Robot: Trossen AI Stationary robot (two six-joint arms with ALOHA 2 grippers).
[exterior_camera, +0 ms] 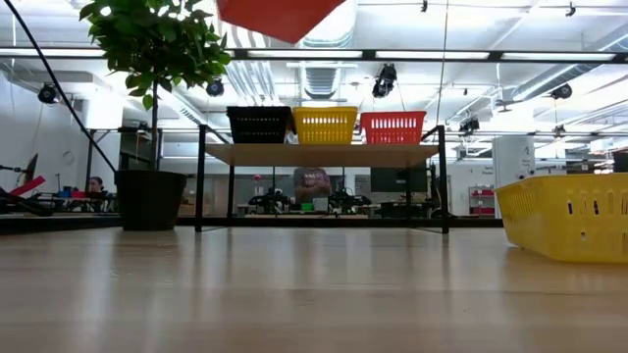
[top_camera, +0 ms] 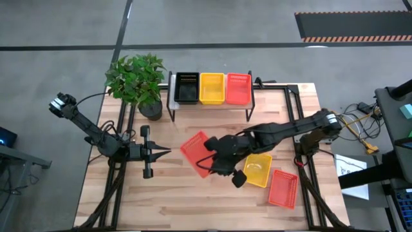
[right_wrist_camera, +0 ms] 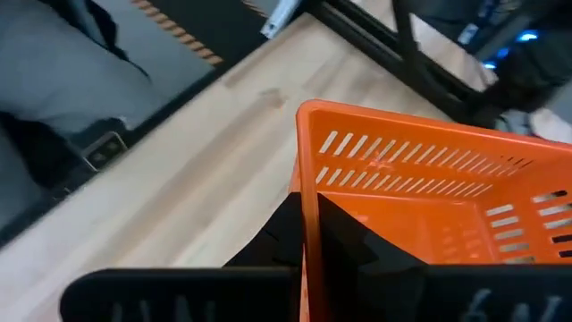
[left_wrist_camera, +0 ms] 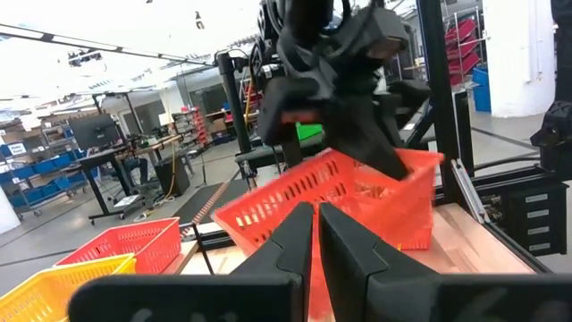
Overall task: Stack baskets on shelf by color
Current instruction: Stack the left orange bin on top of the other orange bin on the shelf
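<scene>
Holding one orange basket (top_camera: 195, 149) pinched aloft, right gripper (top_camera: 211, 156) had two floor baskets left; shelf (top_camera: 210, 103) at 12 o'clock held three; left gripper (top_camera: 164, 151) idle, fingers together.

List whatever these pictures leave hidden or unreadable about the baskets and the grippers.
- Shelf stacks: how many baskets each holds; the high view shows only tops, the low view is too small.
- Lifted orange basket: the right gripper covers one end from above; the low view's top edge crops it.
- Left gripper: idle, shut, touching nothing.
- Yellow basket: cropped by the low view's right edge.
</scene>
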